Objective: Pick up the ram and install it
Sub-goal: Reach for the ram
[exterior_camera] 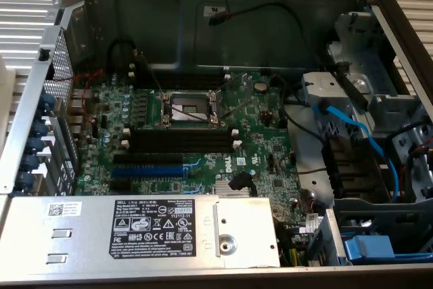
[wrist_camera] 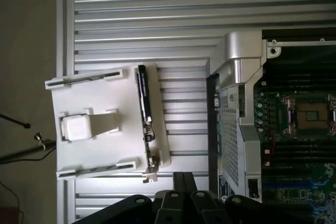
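The ram (wrist_camera: pixel 144 100) is a thin dark stick standing on its edge in a white holder (wrist_camera: pixel 100 124), which rests on a ribbed metal surface beside the open computer case. My gripper (wrist_camera: pixel 180 178) hangs above that surface between the holder and the case, a short way from the ram's end. Its dark fingers are shut together with nothing between them. On the green motherboard, the long black slots (exterior_camera: pixel 181 140) with white end clips lie just below the CPU socket (exterior_camera: pixel 189 105).
The case's metal walls (exterior_camera: pixel 223 11) ring the motherboard. A blue slot (exterior_camera: pixel 145 169) lies below the black ones. A silver power supply (exterior_camera: pixel 135 231) sits along the front, with blue cables (exterior_camera: pixel 355 126) and a drive cage at the exterior view's right.
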Tool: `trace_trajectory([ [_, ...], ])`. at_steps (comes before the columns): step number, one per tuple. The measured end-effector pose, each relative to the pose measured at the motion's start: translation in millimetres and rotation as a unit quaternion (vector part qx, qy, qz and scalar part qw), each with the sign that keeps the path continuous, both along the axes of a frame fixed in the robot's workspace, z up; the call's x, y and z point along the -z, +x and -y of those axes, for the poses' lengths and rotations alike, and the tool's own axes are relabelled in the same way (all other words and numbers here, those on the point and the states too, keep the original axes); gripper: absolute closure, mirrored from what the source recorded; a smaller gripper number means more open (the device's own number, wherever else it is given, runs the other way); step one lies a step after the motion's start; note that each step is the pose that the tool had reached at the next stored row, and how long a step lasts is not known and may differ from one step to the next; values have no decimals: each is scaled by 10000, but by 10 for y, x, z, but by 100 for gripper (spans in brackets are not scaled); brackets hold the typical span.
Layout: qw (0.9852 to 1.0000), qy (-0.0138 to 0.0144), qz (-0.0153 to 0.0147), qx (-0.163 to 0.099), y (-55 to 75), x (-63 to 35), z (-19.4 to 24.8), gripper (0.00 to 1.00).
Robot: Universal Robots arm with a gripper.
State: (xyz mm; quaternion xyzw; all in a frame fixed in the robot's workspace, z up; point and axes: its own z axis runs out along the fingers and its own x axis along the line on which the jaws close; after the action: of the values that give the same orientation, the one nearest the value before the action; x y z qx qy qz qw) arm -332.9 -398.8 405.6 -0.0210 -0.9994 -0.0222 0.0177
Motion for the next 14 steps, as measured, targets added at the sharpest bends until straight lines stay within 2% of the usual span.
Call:
trace_trajectory([
  [6, 10000, 0, -1, -84, -216, 0, 0, 89],
  [14, 9998, 0, 0, -219, -418, 0, 0, 89],
])
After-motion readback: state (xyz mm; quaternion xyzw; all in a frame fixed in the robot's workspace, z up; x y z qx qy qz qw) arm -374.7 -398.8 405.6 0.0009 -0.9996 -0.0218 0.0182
